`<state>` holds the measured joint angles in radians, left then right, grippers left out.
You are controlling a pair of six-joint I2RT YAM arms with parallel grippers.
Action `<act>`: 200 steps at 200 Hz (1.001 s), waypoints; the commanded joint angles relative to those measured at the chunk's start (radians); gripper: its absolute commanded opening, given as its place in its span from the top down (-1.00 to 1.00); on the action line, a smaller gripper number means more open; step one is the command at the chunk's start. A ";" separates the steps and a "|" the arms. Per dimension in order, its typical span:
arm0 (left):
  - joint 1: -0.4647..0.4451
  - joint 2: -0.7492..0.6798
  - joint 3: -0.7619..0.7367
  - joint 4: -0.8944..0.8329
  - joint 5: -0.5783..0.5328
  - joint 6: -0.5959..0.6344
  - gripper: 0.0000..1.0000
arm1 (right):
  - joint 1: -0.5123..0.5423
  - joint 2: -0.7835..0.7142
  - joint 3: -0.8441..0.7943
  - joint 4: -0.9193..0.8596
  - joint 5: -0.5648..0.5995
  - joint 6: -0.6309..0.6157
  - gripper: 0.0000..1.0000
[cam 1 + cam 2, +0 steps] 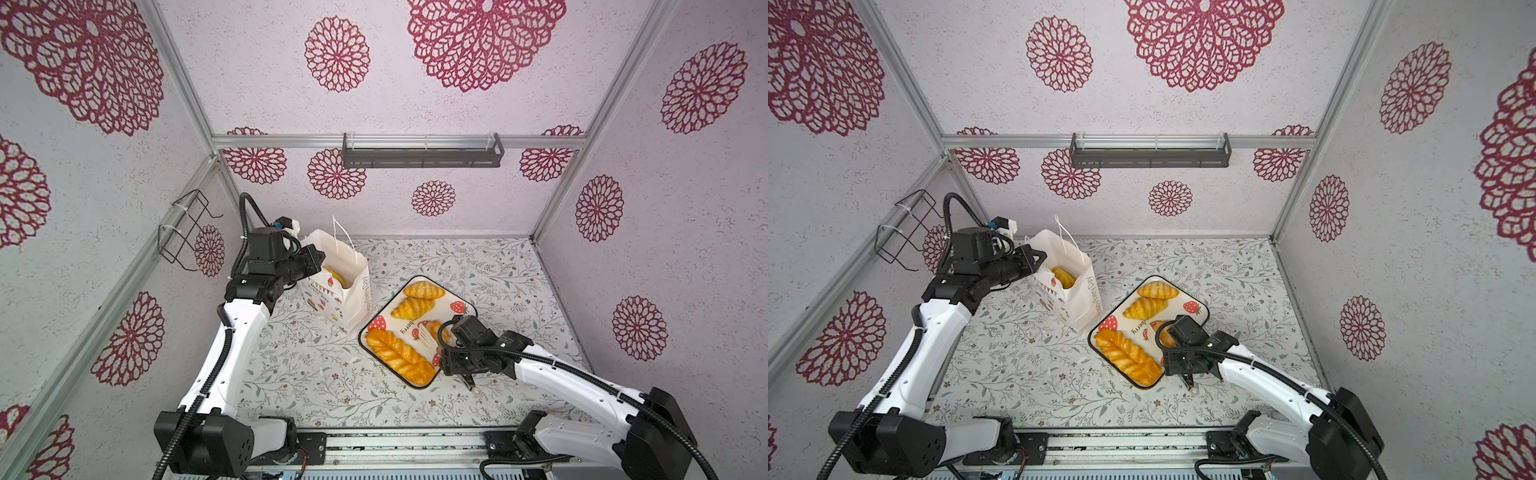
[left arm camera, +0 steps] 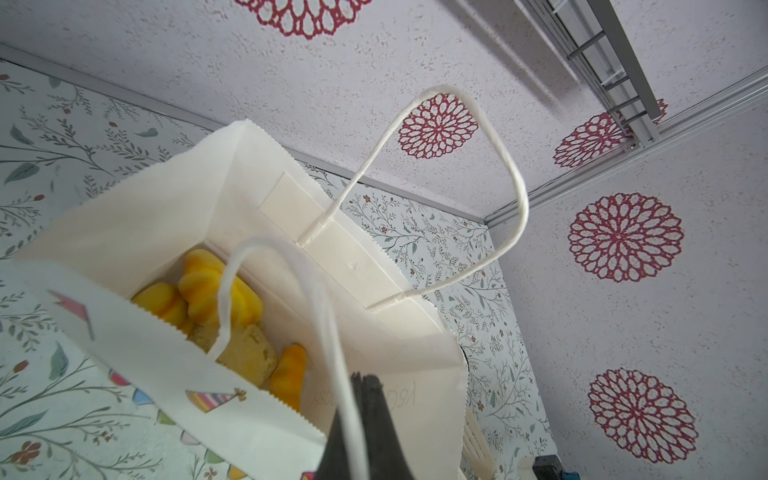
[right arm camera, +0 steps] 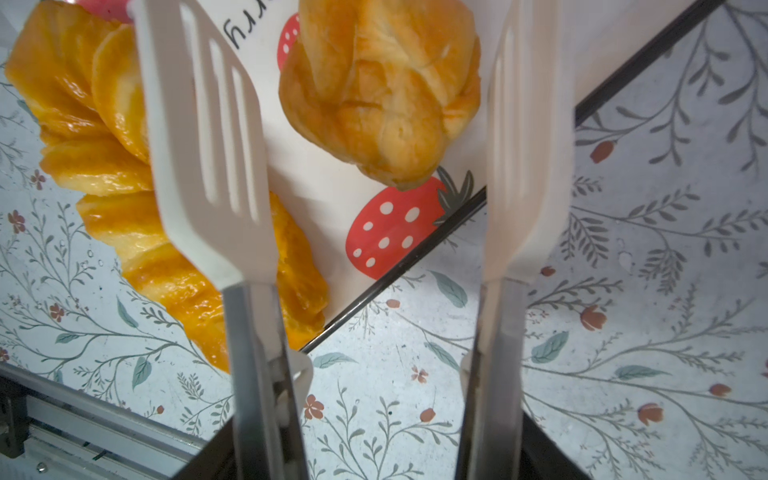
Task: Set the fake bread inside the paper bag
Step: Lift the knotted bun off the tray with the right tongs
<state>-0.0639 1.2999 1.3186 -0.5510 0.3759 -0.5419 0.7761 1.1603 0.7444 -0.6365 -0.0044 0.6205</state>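
- Several fake bread pieces point(image 2: 220, 286) lie inside the paper bag point(image 1: 353, 299), near the bench's point(image 1: 311, 374) far left corner; the left hand point(image 1: 319, 256) pinches a cord handle.
- Four remain on the tray point(image 1: 471, 309); the right hand point(image 1: 453, 359) grips spread, empty tongs point(image 3: 216, 145) over one.

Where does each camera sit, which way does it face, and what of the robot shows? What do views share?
Top views: high above the base, facing down; left arm, right arm, paper bag, tray.
Left wrist: along the shut left end effector, on a cord handle, into the bag's bread.
Right wrist: along tongs in the right end effector, down onto a roll.
Shared: top views and right wrist show the plaited loaf.
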 commanded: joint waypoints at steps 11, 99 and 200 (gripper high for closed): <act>0.010 -0.031 -0.013 0.019 -0.004 0.015 1.00 | 0.010 0.004 0.041 0.003 0.004 -0.019 -0.31; 0.012 -0.033 -0.015 0.020 -0.003 0.015 1.00 | 0.010 0.073 0.065 0.009 0.032 -0.044 -0.30; 0.015 -0.023 -0.003 0.021 0.007 0.012 1.00 | 0.011 0.100 0.107 -0.027 0.073 -0.070 0.12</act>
<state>-0.0586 1.2865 1.3136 -0.5507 0.3767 -0.5419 0.7807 1.2797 0.8043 -0.6384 0.0341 0.5682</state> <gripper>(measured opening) 0.031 0.466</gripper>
